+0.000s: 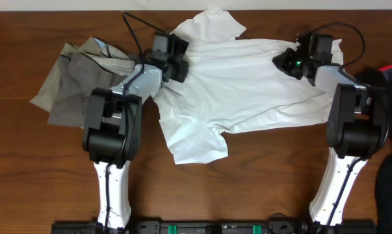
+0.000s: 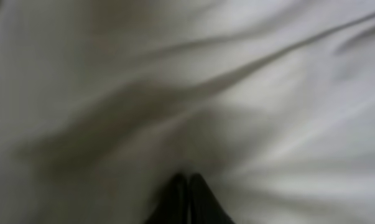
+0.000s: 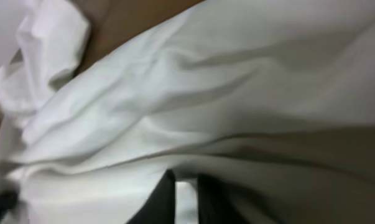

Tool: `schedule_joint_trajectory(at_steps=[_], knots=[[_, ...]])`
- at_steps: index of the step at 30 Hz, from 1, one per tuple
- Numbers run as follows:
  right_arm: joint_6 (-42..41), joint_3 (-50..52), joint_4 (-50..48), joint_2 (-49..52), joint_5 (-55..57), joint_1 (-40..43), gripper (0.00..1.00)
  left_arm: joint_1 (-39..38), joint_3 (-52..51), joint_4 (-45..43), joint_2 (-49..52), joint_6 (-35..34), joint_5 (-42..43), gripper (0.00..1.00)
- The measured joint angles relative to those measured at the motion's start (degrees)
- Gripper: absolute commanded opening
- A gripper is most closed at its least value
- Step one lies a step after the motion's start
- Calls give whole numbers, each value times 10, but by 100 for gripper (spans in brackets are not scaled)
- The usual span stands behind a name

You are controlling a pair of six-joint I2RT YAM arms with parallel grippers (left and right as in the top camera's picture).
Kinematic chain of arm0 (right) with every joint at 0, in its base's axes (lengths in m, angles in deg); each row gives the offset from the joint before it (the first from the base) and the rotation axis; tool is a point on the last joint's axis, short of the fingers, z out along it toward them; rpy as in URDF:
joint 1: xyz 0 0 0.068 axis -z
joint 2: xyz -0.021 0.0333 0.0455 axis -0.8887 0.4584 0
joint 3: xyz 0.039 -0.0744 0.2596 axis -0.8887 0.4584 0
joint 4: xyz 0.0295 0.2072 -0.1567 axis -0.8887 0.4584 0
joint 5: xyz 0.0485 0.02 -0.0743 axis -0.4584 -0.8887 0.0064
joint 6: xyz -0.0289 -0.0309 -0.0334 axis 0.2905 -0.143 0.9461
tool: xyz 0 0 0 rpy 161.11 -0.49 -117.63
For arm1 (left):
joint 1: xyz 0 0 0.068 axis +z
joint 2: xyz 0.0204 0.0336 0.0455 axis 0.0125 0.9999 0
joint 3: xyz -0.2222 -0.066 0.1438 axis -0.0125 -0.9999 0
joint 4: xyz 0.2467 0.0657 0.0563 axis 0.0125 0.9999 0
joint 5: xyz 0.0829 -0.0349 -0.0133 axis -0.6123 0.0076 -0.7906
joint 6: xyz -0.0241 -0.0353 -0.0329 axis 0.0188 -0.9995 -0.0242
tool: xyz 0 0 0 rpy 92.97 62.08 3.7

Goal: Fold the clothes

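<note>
White T-shirt lay spread across the table, 2 arms down on it
the left gripper was squeezed tight against the cloth; the right gripper sat just barely parted, white fabric showing in the gap.

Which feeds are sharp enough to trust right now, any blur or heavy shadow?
Overhead: sharp, evenly lit, T-shirt wrinkles readable. Left wrist: very blurred, lens close against it, a dark shadow band across the frame. Right wrist: soft focus, shadow under the fold.
</note>
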Motion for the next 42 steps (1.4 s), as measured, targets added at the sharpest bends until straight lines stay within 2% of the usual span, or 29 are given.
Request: schedule_joint_trajectory(at_steps=[3,8,12,15,17,23,29,33,36,37,38,42], knots=[[30,2,38,-15,-25,15,29,7,36,44,-1,1,-7,43],[82,8,156,-91,-43,73,36,9,63,136,-41,-6,-11,68],[106,7,277,-186,-14,132,41,5,69,223,-120,-11,-9,68],[115,4,348,-226,34,165,41,-2,76,286,-177,-12,-5,68],[117,5,377,-228,63,176,41,-11,82,334,-210,-12,13,64],[116,14,374,-180,140,180,41,-50,85,459,-232,-27,80,58],[110,15,363,-140,168,180,40,-99,52,520,-226,-42,102,56],[103,15,364,-124,174,180,30,-133,33,529,-226,-43,103,56],[101,17,372,-122,176,180,11,-151,5,528,-226,-44,100,55],[99,17,376,-122,176,180,11,-155,-8,529,-226,-44,97,55],[98,17,380,-122,176,180,12,-158,-17,529,-226,-44,95,54],[104,17,407,-123,176,183,35,-162,-77,513,-226,-50,88,53]])
